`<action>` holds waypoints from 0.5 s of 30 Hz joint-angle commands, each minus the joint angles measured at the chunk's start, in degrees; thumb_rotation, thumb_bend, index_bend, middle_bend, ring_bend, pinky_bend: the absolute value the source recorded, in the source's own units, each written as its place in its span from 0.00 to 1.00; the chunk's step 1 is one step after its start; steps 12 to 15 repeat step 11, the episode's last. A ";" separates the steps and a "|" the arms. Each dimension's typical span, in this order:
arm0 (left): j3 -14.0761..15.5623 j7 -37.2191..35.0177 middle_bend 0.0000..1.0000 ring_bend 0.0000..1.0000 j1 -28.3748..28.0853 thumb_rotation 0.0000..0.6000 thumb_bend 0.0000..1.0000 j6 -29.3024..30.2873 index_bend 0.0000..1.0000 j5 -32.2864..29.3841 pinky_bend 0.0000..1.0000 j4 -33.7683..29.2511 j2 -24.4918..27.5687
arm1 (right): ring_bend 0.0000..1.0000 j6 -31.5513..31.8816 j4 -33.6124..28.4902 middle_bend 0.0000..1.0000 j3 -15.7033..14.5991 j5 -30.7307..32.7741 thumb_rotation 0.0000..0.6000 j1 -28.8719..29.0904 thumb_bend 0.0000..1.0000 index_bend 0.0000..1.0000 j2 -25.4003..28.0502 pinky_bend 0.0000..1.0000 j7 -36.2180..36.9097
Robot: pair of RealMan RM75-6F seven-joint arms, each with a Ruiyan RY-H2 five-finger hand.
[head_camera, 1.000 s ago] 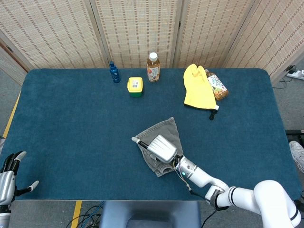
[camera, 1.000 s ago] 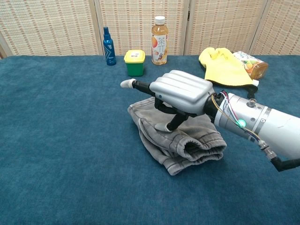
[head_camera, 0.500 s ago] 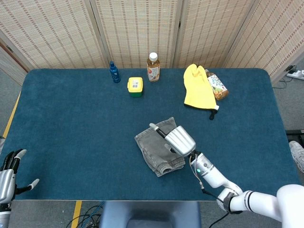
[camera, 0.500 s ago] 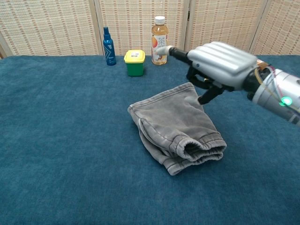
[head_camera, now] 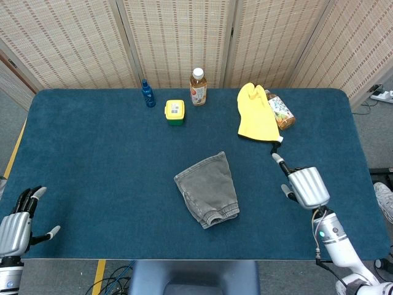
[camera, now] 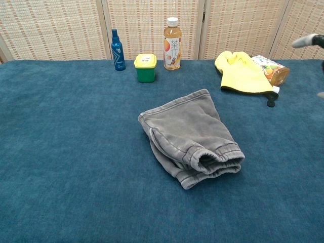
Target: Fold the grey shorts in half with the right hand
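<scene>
The grey shorts [head_camera: 207, 189] lie folded over on the blue table, one layer on top of the other, with the cuffs stacked toward the near side [camera: 190, 137]. Nothing touches them. My right hand [head_camera: 303, 185] hovers well to the right of the shorts, holding nothing, one finger stretched out toward the far side and the others curled under the palm. In the chest view only a fingertip [camera: 306, 40] shows at the right edge. My left hand [head_camera: 20, 220] hovers over the table's near left corner, fingers spread and holding nothing.
Along the far edge stand a blue bottle [head_camera: 147, 93], a yellow-lidded green tub [head_camera: 174, 112] and a tea bottle [head_camera: 198, 86]. A yellow glove [head_camera: 256, 115] lies at the far right, partly over a bottle lying on its side.
My right hand lifted off the shorts and drew away to the right, leaving them folded. The left hand shifted slightly upward.
</scene>
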 commanded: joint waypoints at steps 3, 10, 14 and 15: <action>0.11 1.56 0.12 0.06 -0.45 1.00 0.17 -0.45 0.14 0.04 0.28 -1.85 0.50 | 0.21 3.18 -1.92 0.28 -2.62 1.02 1.00 -5.37 0.33 0.11 4.22 0.28 4.12; 0.39 2.85 0.12 0.06 -0.83 1.00 0.17 -0.52 0.14 0.50 0.28 -3.28 0.30 | 0.17 8.56 -1.92 0.23 -4.38 -0.49 1.00 -11.44 0.33 0.11 6.56 0.24 8.14; 0.38 2.95 0.12 0.06 -0.91 1.00 0.17 -0.63 0.14 0.38 0.28 -3.29 0.19 | 0.17 9.58 -1.64 0.23 -4.46 -0.89 1.00 -12.33 0.33 0.11 6.54 0.24 8.69; 0.38 2.95 0.12 0.06 -0.91 1.00 0.17 -0.63 0.14 0.38 0.28 -3.29 0.19 | 0.17 9.58 -1.64 0.23 -4.46 -0.89 1.00 -12.33 0.33 0.11 6.54 0.24 8.69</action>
